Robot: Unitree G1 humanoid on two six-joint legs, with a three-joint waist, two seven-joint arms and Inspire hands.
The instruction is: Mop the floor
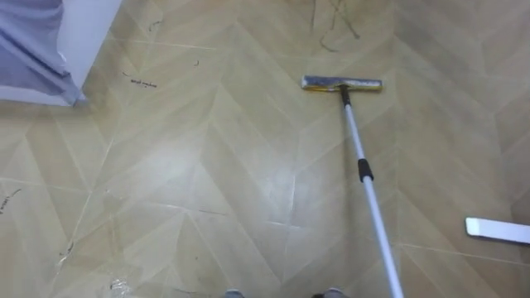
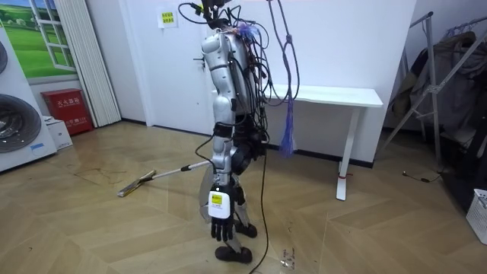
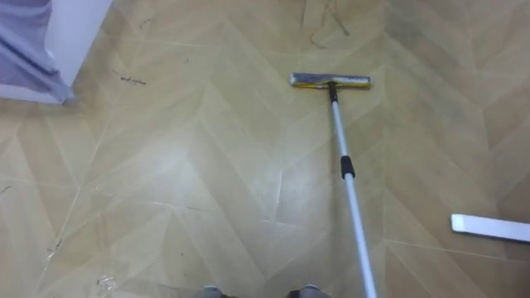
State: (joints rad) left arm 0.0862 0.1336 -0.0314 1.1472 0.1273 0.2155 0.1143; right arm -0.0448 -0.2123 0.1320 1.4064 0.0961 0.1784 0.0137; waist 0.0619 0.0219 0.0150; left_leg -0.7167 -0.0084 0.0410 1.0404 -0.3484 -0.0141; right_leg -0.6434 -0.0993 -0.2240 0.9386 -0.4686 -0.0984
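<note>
While left hand [image 2: 221, 225] hangs w/ fingers relaxed (empty), mop [image 1: 363, 170] head lies fwd on floor [image 1: 207, 182], handle slanting up to right side.

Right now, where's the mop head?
The mop head lies flat on the wood floor ahead, right of centre in the left eye view, just below some dark scribbled marks.

mop handle [image 1: 364, 170] cut below, white strip [image 1: 498, 230] clipped

One mop [image 1: 362, 168], one white table [image 2: 335, 97] and one red box [image 2: 67, 111].
</note>
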